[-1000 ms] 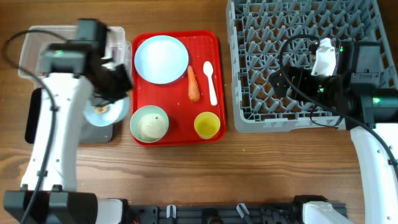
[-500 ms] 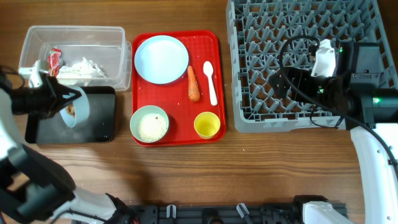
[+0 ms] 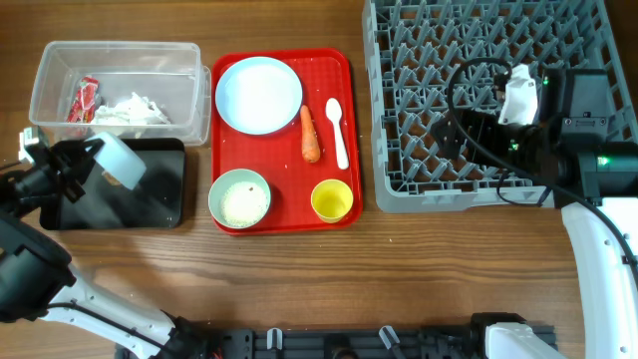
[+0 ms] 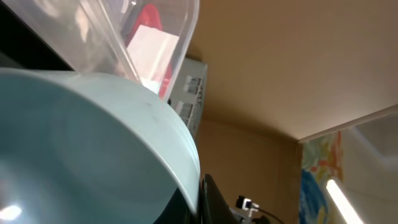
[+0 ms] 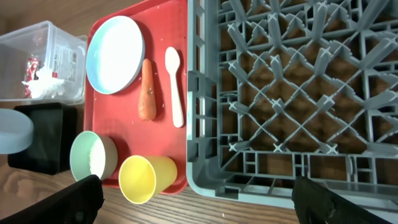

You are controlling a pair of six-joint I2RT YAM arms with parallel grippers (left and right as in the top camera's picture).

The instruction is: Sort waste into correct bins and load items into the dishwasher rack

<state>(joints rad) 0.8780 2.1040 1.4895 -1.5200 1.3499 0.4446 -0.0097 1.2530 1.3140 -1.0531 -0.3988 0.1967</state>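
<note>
Left gripper sits at the far left of the table, clamped on the rim of the blue bowl. In the left wrist view two dark fingers show, one on each side of that rim. The bowl is held tipped on its side above the left far part of the black tray; we cannot tell whether it touches the tray. The tub lies just beyond the black tray, and it holds the wrapper at its left side with the tissue beside it to the right. The red tray is right of both bins. On it the plate takes the far left corner, and the carrot lies lengthwise to the plate's right. The spoon lies just right of the carrot, parallel to it and not touching, bowl end away from us. The green bowl stands upright at the near left of the red tray, with rice in it. The cup is at the near right, open side up. The rack fills the far right of the table, apart from the red tray. Right gripper hangs over the rack's near left part with its fingers spread wide and nothing between them. Its two fingertips sit at opposite near corners of the right wrist view.
</note>
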